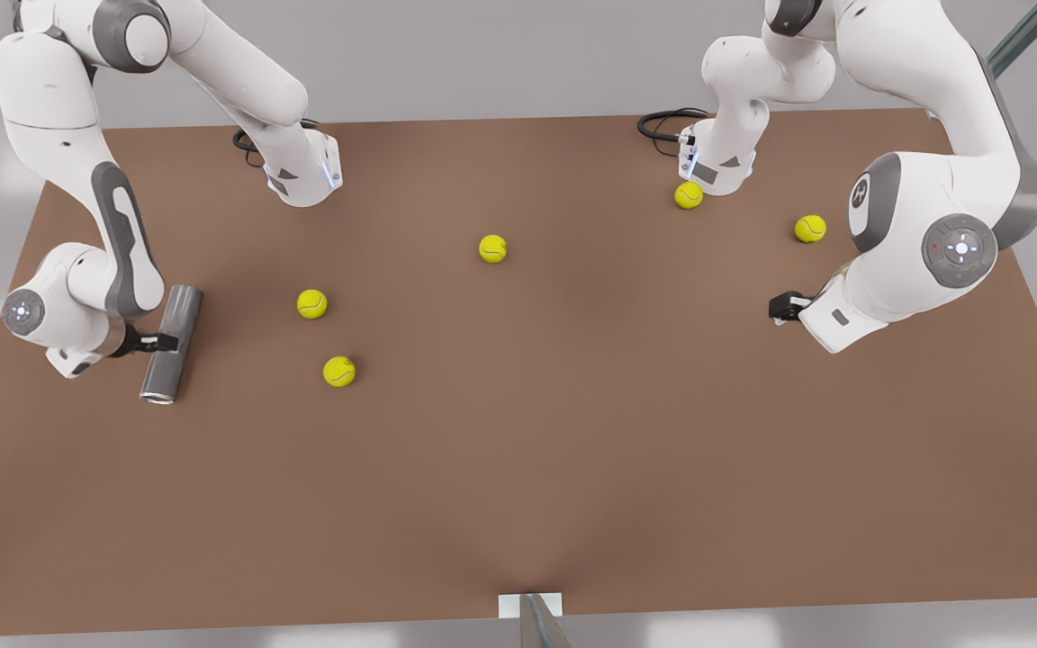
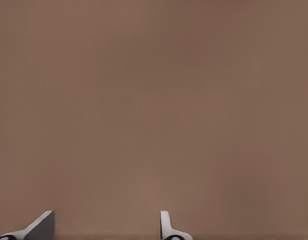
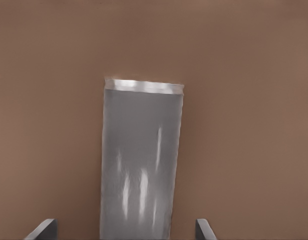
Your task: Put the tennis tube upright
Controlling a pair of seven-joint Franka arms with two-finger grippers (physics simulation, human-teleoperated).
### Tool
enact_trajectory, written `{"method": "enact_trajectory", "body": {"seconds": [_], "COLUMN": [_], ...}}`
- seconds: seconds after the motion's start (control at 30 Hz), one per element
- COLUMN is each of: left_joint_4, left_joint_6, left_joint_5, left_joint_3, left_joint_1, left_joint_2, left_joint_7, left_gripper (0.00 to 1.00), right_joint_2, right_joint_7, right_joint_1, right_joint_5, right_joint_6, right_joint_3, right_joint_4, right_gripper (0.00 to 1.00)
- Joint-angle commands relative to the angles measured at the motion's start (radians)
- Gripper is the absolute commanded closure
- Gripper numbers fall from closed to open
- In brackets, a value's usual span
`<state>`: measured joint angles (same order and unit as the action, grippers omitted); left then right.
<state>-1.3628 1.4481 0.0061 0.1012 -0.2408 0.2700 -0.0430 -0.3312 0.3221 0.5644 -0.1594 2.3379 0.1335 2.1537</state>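
Front view: we see the tennis tube lying on its side on the brown table, near the front view's left edge, its lighter rim toward the camera. The right gripper sits at the tube's mid-length; the left gripper waits over bare table at the front view's right. Five tennis balls lie scattered, all outside the tube; we cannot tell whether anything is inside it.

Left wrist view: we see two fingertips apart, nothing between them.

Right wrist view: we see the tube between spread fingertips that do not touch it. We judge the step is grasping: close squarely across the body, then tip it slowly onto one end, clear of the nearby balls.
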Motion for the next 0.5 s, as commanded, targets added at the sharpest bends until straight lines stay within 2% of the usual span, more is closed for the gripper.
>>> {"method": "enact_trajectory", "body": {"seconds": [0.0,0.47], "left_joint_4": [-0.001,-0.009], "left_joint_6": [0.0,0.0], "left_joint_5": [0.0,-0.001], "left_joint_3": [0.0,0.0], "left_joint_1": [0.0,0.0], "left_joint_2": [0.002,0.006], "left_joint_7": [0.0,0.0], "left_gripper": [0.0,0.0], "right_joint_2": [0.0,-0.061], "right_joint_7": [0.0,0.022], "right_joint_1": [0.0,0.014], "right_joint_5": [-0.003,-0.008], "right_joint_6": [0.003,0.077], "right_joint_3": [0.0,0.0], "right_joint_4": [0.0,0.038], "right_gripper": [0.0,0.0]}}
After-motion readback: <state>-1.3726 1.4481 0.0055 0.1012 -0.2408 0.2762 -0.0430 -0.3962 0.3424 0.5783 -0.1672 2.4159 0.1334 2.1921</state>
